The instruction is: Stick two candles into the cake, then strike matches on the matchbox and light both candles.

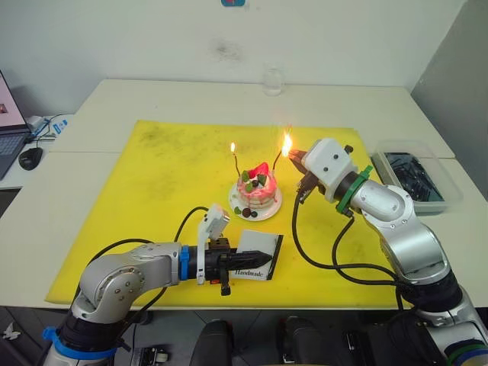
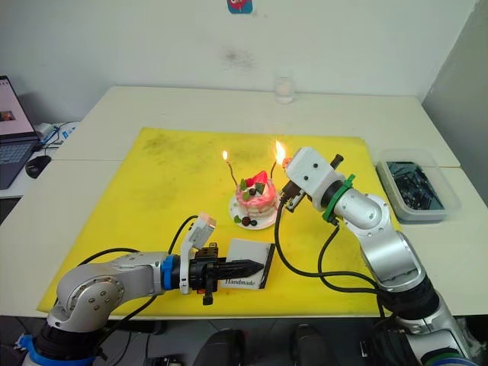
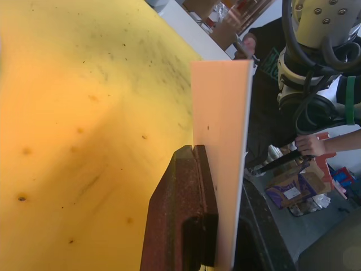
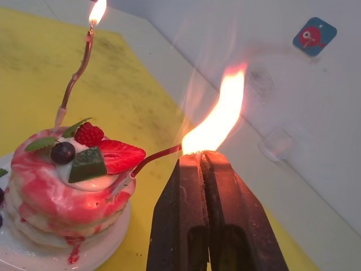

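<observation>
The cake [image 1: 255, 194] sat on its white plate on the yellow mat [image 1: 152, 198] covering the worktop [image 1: 175, 99]. Both candles [image 4: 76, 76] stood in it; the far one burned. The right arm reached in from beside the cake, its end effector [image 4: 203, 161] clenched, flame rising from its tips at the near candle's end. The left arm lay low, its end effector [image 1: 248, 258] pinching the matchbox [image 1: 259, 255] just in front of the cake.

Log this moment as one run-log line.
cake: both candles in | far candle: lit | near candle: flame at tip | right gripper: shut, at flame | left gripper: shut on matchbox
</observation>
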Controlling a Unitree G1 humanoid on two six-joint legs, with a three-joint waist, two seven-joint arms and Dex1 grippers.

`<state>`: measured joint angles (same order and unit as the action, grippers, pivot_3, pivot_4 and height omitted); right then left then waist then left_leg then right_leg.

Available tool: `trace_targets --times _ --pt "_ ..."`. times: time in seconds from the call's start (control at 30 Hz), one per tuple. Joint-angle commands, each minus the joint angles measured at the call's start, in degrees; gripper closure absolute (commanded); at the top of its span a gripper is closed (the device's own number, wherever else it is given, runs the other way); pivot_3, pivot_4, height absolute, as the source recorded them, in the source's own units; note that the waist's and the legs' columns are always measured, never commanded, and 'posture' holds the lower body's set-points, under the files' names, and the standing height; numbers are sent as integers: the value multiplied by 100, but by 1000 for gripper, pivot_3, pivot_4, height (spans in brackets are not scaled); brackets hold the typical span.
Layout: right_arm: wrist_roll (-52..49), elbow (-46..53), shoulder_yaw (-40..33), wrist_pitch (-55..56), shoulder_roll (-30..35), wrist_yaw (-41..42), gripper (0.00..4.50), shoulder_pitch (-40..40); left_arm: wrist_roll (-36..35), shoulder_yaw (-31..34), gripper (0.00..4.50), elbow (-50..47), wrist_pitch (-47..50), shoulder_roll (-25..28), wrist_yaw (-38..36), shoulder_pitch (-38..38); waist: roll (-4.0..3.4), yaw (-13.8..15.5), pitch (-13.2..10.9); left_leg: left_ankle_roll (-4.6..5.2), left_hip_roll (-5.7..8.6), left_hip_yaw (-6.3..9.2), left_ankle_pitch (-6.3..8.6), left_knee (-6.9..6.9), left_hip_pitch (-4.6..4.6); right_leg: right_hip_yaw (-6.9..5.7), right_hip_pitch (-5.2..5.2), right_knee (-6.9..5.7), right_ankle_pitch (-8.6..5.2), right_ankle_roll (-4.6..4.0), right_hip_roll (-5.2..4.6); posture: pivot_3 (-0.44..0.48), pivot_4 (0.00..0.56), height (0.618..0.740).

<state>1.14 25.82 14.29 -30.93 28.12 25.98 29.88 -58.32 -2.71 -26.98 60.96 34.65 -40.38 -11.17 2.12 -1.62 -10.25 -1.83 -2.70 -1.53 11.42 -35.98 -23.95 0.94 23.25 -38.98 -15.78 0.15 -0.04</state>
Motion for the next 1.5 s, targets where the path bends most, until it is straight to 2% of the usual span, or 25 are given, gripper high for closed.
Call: trace_targets --times 0.03,1.5 --pt "138 -21 -91 245 -42 -26 4478 63 -29 8 4500 -200 -73 -35 5 -58 0 0 0 0 0 0 0 0 0 0 0 0 0 0 0 0 150 740" --pt "420 163 -94 176 -211 200 4478 -53 45 -68 4500 -142 -83 -69 -70 -98 0 1 0 0 0 1 0 0 0 0 0 -1 0 0 0 0 150 740"
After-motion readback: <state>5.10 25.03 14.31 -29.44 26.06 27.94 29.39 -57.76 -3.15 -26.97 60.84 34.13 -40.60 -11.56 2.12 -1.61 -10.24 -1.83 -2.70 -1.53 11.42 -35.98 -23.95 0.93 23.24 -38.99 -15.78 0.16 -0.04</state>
